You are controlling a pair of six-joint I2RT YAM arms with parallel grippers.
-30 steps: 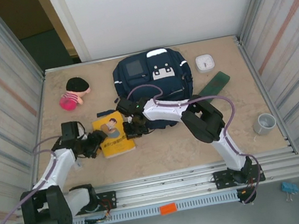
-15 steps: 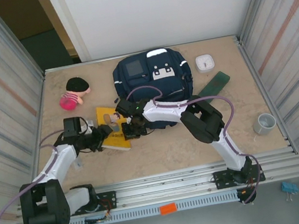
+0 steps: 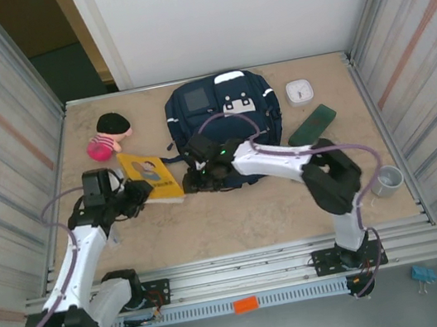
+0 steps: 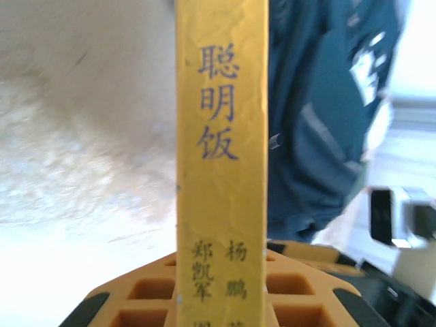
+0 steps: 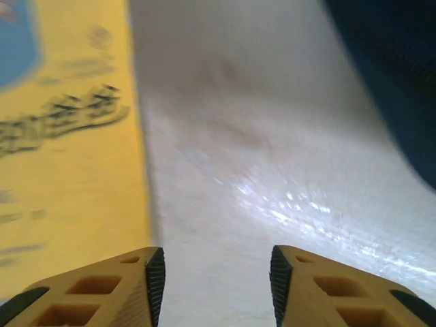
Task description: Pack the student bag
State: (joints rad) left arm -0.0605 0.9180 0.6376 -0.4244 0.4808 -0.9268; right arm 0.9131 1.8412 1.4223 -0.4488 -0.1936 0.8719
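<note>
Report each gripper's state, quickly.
Left gripper: closed on the yellow book, gripping its spine.
Right gripper: open, holding nothing.

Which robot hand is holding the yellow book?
The left gripper: it clamps the thin yellow paperback book; the right gripper is open and empty.

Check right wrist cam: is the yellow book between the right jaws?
No: the right jaws stand open over bare table, and the yellow book lies off to one side, outside the gap.
</note>
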